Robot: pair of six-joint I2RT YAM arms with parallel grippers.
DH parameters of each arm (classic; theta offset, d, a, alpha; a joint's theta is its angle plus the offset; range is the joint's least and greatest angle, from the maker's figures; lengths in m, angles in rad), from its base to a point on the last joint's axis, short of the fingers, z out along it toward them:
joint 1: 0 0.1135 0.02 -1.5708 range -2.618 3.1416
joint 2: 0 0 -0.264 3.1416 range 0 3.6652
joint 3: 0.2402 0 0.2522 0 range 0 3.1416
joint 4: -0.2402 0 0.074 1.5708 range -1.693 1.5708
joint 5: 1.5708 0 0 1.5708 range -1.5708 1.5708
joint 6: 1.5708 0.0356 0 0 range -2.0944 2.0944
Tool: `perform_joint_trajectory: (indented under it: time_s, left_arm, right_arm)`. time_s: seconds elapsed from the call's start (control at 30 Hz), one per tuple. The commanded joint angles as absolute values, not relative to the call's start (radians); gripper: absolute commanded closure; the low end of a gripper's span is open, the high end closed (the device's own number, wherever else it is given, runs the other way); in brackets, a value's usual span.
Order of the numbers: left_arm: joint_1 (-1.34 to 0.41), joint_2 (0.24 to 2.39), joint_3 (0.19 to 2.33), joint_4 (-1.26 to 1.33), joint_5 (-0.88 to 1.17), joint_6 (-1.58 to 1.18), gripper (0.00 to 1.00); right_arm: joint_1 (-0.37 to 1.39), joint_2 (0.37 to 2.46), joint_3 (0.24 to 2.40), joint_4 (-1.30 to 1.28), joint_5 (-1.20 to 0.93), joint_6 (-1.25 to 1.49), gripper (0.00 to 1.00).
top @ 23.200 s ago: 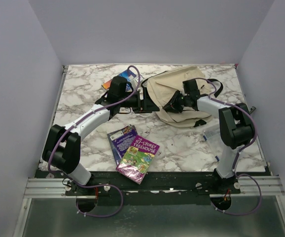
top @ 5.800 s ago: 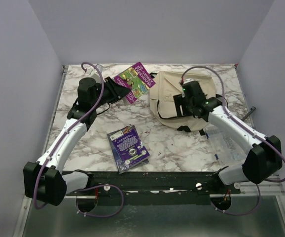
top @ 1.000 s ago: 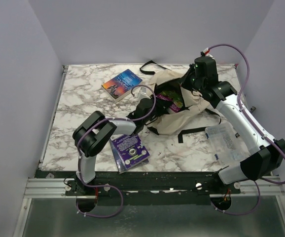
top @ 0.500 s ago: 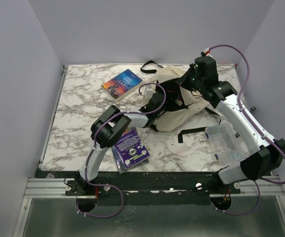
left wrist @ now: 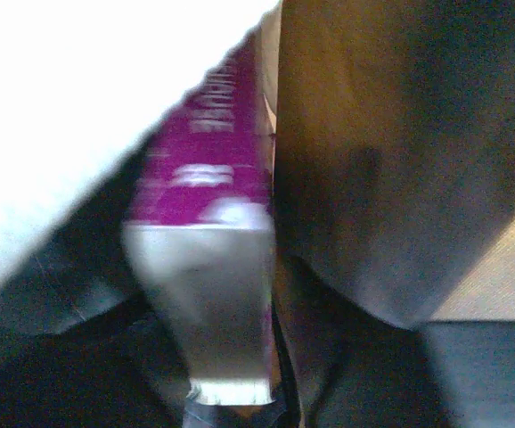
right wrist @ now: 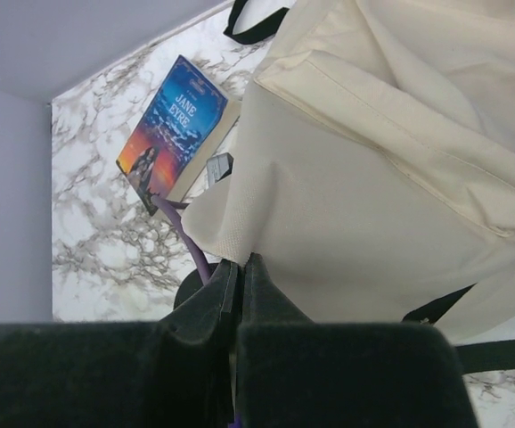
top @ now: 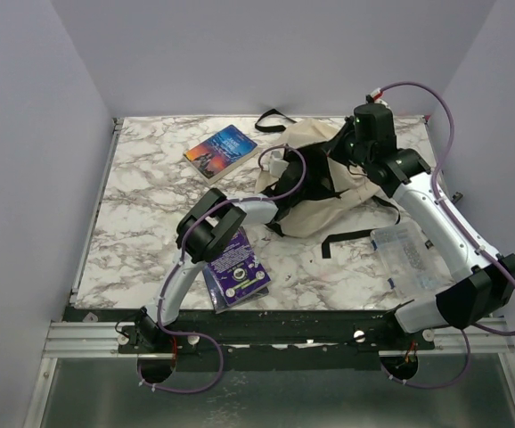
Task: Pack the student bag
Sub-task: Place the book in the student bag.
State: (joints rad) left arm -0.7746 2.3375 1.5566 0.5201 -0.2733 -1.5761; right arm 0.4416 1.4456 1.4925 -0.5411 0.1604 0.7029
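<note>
The cream student bag (top: 324, 212) lies at the back right of the marble table, its mouth facing left. My right gripper (top: 352, 148) holds the bag's upper flap up; in the right wrist view its fingers (right wrist: 241, 267) are shut on the cream fabric edge (right wrist: 355, 205). My left arm (top: 271, 201) reaches into the mouth, and its gripper is hidden inside in the top view. The left wrist view shows a purple book (left wrist: 208, 169) close up and blurred, standing on edge against the dark lining (left wrist: 391, 134). How the left jaws stand is not visible.
A Jane Eyre book (top: 222, 152) lies at the back left, also in the right wrist view (right wrist: 173, 129). A dark purple book (top: 233, 267) lies under my left arm's elbow. A clear plastic box (top: 406, 254) sits right of the bag. Black straps (top: 347, 239) trail from the bag.
My left arm has pushed further into the bag. The purple book seen in the bag's mouth a second ago is now hidden from the top view. The right gripper has risen over the last few seconds.
</note>
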Motion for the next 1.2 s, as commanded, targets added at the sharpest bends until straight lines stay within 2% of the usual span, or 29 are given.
perform_joint_trajectory:
  time_s: [0.0,0.1,0.13,0.43,0.6,0.87,0.97,1.07,1.17]
  left_arm:
    - [-0.770,2.278,1.515,0.508,-0.239,-1.581,0.44]
    - [-0.766,2.212,1.450,0.481,-0.202,-1.559,0.09]
    - [-0.764,2.185,1.425,0.479,-0.196,-1.553,0.02]
    - [-0.749,2.012,1.317,0.425,-0.087,-1.418,0.04]
    - [-0.752,1.951,1.217,0.419,-0.026,-1.466,0.04]
    - [-0.771,1.950,1.249,0.423,0.088,-1.435,0.04]
    - [-0.775,2.017,1.316,0.422,0.079,-1.462,0.08]
    - [-0.763,2.122,1.457,0.408,0.070,-1.459,0.21]
    - [-0.747,2.140,1.471,0.385,0.038,-1.488,0.24]
  right_arm:
    - [0.422,1.382,1.473,-0.488,0.202,0.692,1.00]
    - [0.410,1.381,1.450,-0.477,0.200,0.686,0.99]
    - [0.406,1.380,1.444,-0.475,0.202,0.684,1.00]
    - [0.371,1.373,1.427,-0.472,0.212,0.666,0.99]
    - [0.356,1.373,1.421,-0.469,0.235,0.649,0.99]
    - [0.335,1.389,1.401,-0.451,0.227,0.643,0.99]
    - [0.333,1.391,1.401,-0.449,0.225,0.646,0.99]
    - [0.331,1.394,1.399,-0.442,0.220,0.650,0.99]
    - [0.327,1.397,1.404,-0.449,0.217,0.652,0.99]
